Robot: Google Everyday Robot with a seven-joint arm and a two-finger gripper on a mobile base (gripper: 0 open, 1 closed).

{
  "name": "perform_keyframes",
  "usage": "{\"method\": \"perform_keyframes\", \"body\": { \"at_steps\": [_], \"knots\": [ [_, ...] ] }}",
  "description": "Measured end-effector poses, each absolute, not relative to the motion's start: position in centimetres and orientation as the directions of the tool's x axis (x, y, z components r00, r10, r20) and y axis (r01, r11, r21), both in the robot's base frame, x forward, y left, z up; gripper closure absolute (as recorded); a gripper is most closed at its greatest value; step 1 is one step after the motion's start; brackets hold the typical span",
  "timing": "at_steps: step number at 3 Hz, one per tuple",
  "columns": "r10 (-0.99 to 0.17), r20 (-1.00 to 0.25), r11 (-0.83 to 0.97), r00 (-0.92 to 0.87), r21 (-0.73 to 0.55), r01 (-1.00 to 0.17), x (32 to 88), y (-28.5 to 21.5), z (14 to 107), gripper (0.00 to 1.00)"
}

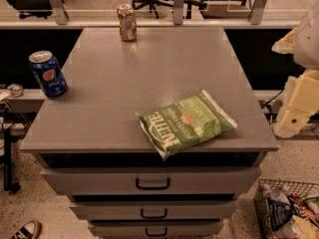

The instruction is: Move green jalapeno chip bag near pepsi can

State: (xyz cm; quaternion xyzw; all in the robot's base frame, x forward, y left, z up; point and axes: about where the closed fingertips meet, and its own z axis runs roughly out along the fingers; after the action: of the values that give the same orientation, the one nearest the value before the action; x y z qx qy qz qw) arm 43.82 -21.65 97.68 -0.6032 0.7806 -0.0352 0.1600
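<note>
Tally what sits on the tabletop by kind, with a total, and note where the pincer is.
Soda cans: 2, the pepsi can and an orange-brown can.
Chip bags: 1, the green jalapeno chip bag.
Total: 3.
Pincer: off the table, to its right.

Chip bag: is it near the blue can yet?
Nothing looks done yet. The chip bag lies front right on the table, far from the pepsi can at the left edge. Nothing is in hand: the gripper hangs beyond the right edge, apart from the bag. Grasping and moving it remain.
</note>
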Motion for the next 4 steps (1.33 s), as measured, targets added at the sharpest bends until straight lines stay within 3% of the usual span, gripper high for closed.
{"method": "perform_keyframes", "body": {
  "at_steps": [2,4],
  "knots": [
    [-0.952,-0.22,0.266,-0.213,-0.248,-0.932,44.0,-21.5,97.6,0.0],
    [-0.938,-0.311,0.227,-0.154,-0.217,-0.949,45.8,-19.6,95.2,0.0]
  ]
}}
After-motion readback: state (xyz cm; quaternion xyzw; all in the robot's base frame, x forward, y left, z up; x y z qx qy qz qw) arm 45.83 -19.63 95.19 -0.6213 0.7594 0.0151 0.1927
